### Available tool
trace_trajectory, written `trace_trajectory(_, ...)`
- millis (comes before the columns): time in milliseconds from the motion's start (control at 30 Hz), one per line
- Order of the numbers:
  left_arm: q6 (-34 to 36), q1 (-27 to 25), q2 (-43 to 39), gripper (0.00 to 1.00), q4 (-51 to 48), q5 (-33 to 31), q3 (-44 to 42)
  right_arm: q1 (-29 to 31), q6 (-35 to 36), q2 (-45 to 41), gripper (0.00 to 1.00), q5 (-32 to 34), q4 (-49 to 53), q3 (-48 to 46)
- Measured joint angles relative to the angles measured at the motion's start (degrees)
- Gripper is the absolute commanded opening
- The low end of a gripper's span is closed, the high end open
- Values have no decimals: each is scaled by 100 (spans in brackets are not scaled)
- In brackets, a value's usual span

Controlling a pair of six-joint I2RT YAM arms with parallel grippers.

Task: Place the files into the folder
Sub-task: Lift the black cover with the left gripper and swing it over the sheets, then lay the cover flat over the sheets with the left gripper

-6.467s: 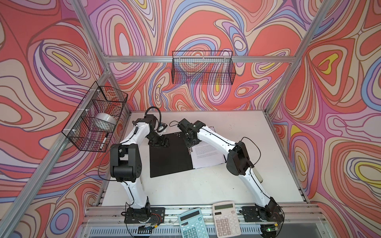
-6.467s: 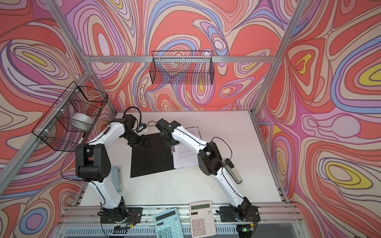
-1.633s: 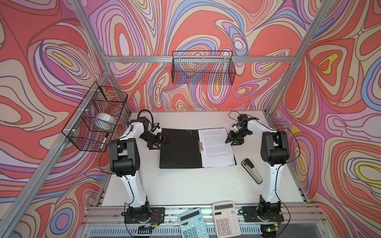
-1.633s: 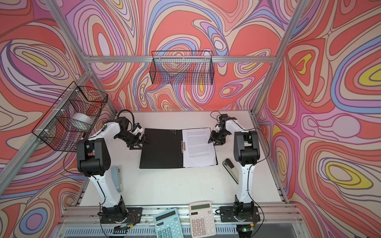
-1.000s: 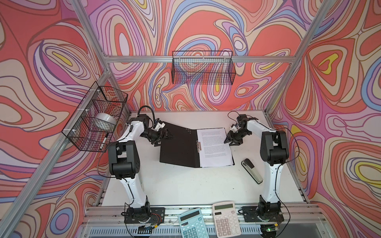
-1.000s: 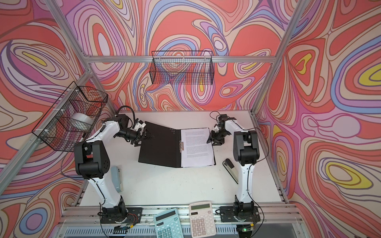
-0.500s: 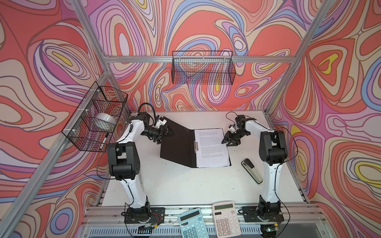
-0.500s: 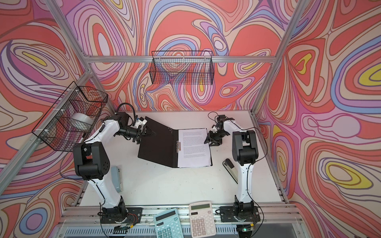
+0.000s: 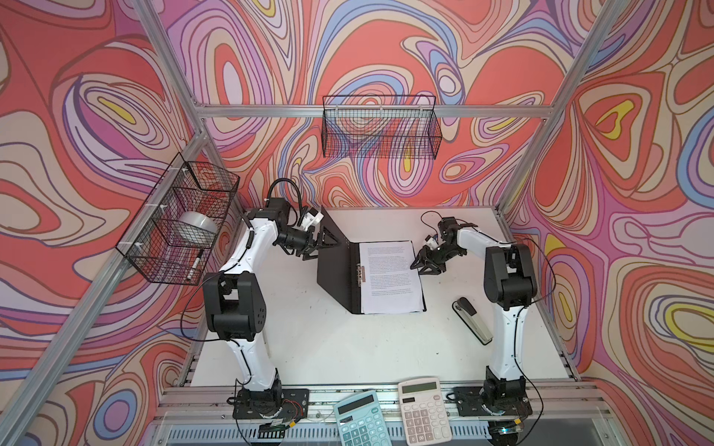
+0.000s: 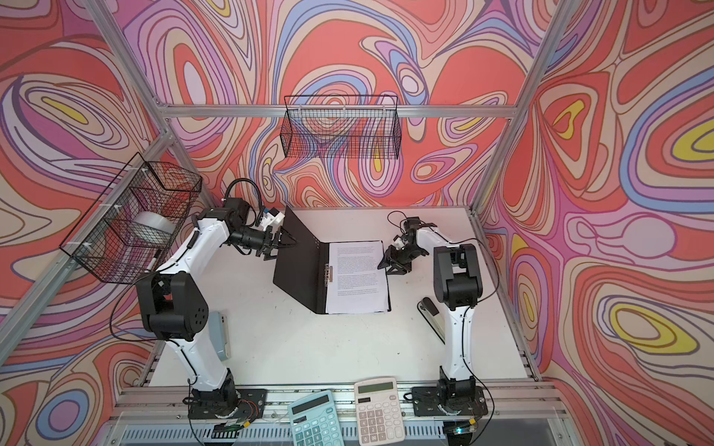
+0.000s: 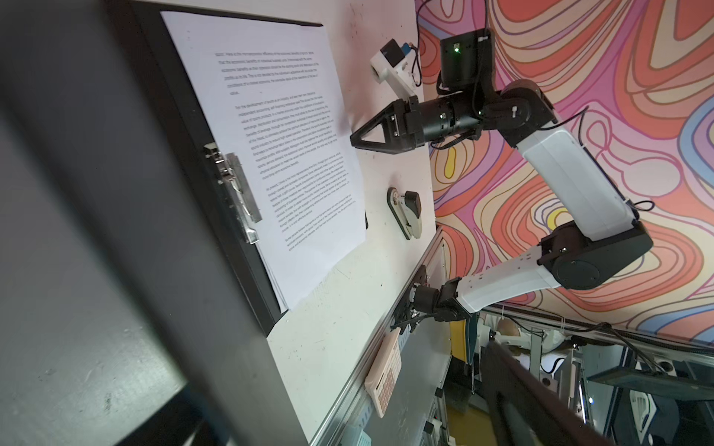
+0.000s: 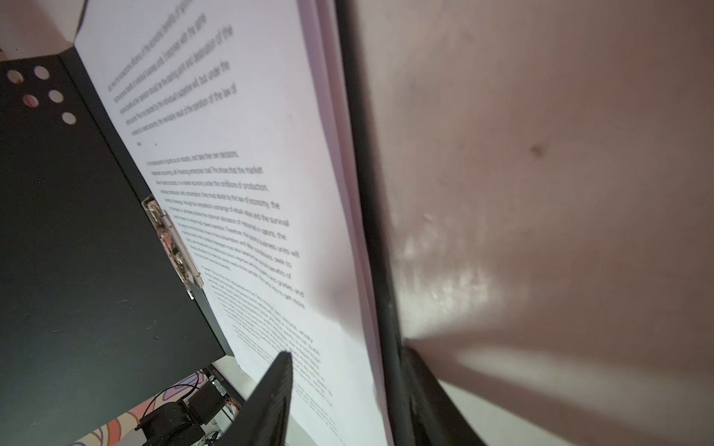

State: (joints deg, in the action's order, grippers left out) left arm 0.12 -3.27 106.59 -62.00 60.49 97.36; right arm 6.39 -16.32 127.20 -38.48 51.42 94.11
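Folder cover (image 9: pixel 334 266) steeper, files (image 9: pixel 390 278) inside

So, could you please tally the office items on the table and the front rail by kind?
Folder: 1
Paper stack: 1
Staplers: 2
Calculators: 2 (blue one, white one)
Total: 6

The files (image 9: pixel 390 278) lie in the folder (image 9: pixel 335 270); stapler (image 9: pixel 472 319) right of it.
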Motion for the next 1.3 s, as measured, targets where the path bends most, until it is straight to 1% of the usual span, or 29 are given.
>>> trace_trajectory(233, -20, -431, 17, 100, 0, -4, 271, 341, -225, 46, 49, -195, -192, -4)
trace_trajectory(433, -90, -479, 186, 100, 9, 0, 420, 566, -468, 68, 50, -341, -431, -37)
trace_trajectory(600, -195, -612, 229, 100, 48, -2, 527, 584, -713, 61, 51, -365, -621, -59)
trace_trajectory(767, -216, -848, 402, 100, 50, -9, 815, 599, -811, 44, 51, -122, -651, 28)
trace_trajectory(967, -238, -933, 533, 100, 48, -31, 916, 597, -769, 44, 51, 573, -415, 389)
trace_trajectory(1067, -258, -970, 577, 100, 52, -57, 962, 592, -699, 42, 51, 761, -286, 581)
trace_trajectory(1200, -295, -1071, 588, 100, 52, -83, 968, 592, -640, 20, 51, 841, -203, 772)
trace_trajectory(1300, -341, -1139, 592, 100, 109, -101, 955, 592, -616, -26, 50, 697, -221, 798)
